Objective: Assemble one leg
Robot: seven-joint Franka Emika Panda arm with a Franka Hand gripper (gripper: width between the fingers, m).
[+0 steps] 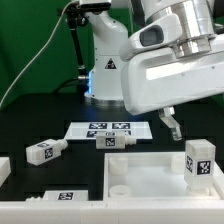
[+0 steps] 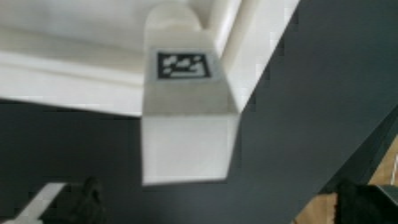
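Observation:
One leg [image 1: 198,160], a short white post with a marker tag, stands upright on the corner of the white tabletop [image 1: 150,178] at the exterior view's right. In the wrist view this leg [image 2: 187,130] shows lengthwise with its tag facing the camera, against the tabletop [image 2: 71,60]. My gripper [image 1: 172,124] hangs above the tabletop, apart from the leg. In the wrist view the gripper [image 2: 214,205] is open and empty. Its dark fingertips [image 2: 63,205] sit wide apart, and the leg's near end lies just beyond the gap between them.
Two loose legs lie on the black table, one [image 1: 45,152] at the exterior view's left and one [image 1: 115,142] in the middle. A third leg [image 1: 55,197] lies at the front left. The marker board [image 1: 110,128] lies before the robot base.

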